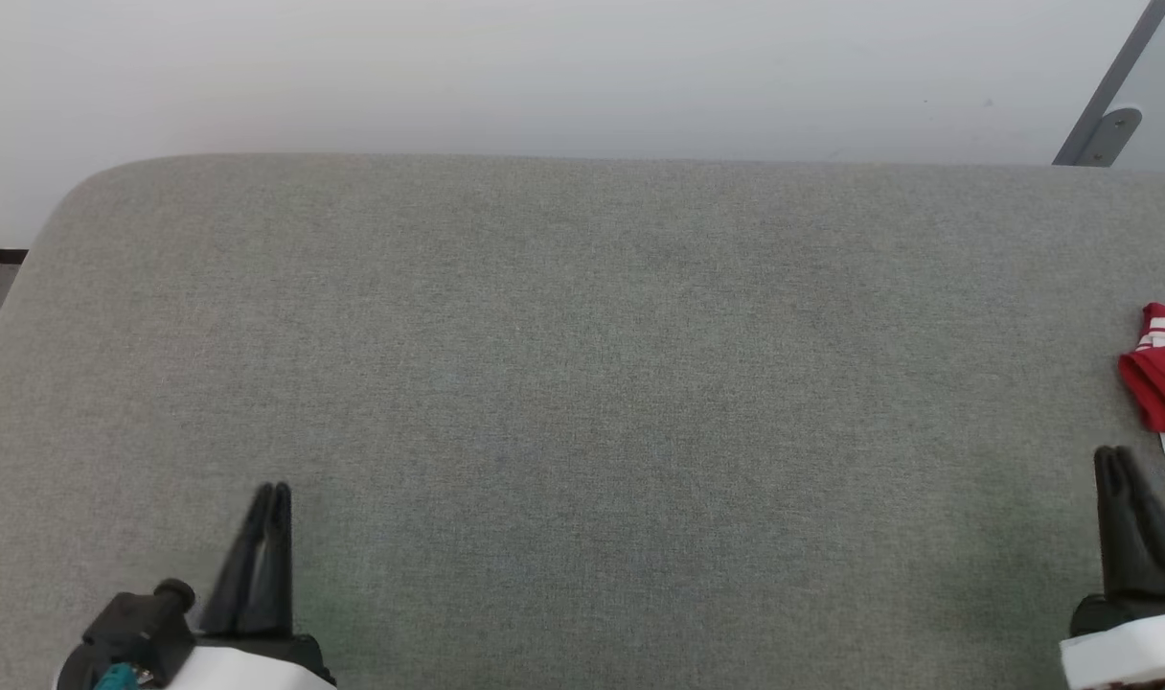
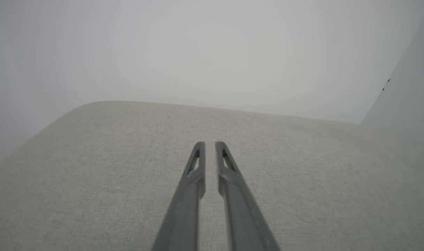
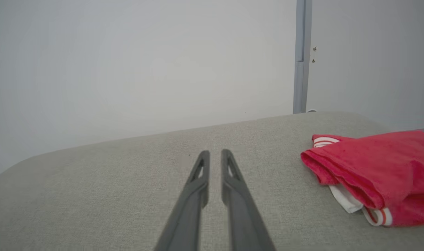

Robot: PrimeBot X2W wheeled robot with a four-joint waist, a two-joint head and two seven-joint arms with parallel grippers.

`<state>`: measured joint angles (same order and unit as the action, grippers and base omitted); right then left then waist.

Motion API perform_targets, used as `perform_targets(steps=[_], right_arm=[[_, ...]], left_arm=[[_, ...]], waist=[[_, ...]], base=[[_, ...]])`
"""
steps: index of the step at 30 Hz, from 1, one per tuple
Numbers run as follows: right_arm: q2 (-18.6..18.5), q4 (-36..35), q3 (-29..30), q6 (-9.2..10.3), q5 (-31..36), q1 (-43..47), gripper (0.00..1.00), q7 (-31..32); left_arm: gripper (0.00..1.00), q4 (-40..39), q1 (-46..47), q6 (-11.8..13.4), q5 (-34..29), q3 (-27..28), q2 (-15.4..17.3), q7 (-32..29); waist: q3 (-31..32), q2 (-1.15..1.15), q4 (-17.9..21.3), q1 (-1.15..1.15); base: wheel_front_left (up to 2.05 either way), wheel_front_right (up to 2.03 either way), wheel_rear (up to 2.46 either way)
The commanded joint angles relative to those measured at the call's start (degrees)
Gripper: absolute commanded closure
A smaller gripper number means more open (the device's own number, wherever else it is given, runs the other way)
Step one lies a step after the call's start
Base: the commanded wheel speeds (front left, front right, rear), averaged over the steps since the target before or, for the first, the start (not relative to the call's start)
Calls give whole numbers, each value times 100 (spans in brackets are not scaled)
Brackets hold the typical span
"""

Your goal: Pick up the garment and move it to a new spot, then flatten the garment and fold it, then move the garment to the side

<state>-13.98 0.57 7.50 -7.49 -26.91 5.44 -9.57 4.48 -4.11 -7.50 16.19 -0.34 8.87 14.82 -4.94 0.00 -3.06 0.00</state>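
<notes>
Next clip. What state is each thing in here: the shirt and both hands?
garment: folded in layers, lying on the grey surface, not held.
left hand: slightly open, narrow gap, empty.
right hand: slightly open, narrow gap, empty, clear of the garment.

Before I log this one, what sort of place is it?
Probably a plain indoor workroom: a broad grey fabric-covered surface, perhaps a padded table or mattress, against a bare pale wall, with a folded red garment at its right edge.
</notes>
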Motion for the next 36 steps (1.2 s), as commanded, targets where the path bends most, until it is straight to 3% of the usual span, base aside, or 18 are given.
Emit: perform_targets(steps=[1, 36], right_arm=[[41, 52, -17, -1, -9, 5, 100, 2], [454, 568, -69, -1, -2673, -484, 100, 638]], left_arm=[[100, 59, -5, 0, 11, -10, -22, -3], [100, 419, 434, 1, 3252, 88, -113, -715]], waist=[[1, 0, 1, 0], [130, 0, 83, 0]], base=[[0, 0, 0], [0, 0, 0]])
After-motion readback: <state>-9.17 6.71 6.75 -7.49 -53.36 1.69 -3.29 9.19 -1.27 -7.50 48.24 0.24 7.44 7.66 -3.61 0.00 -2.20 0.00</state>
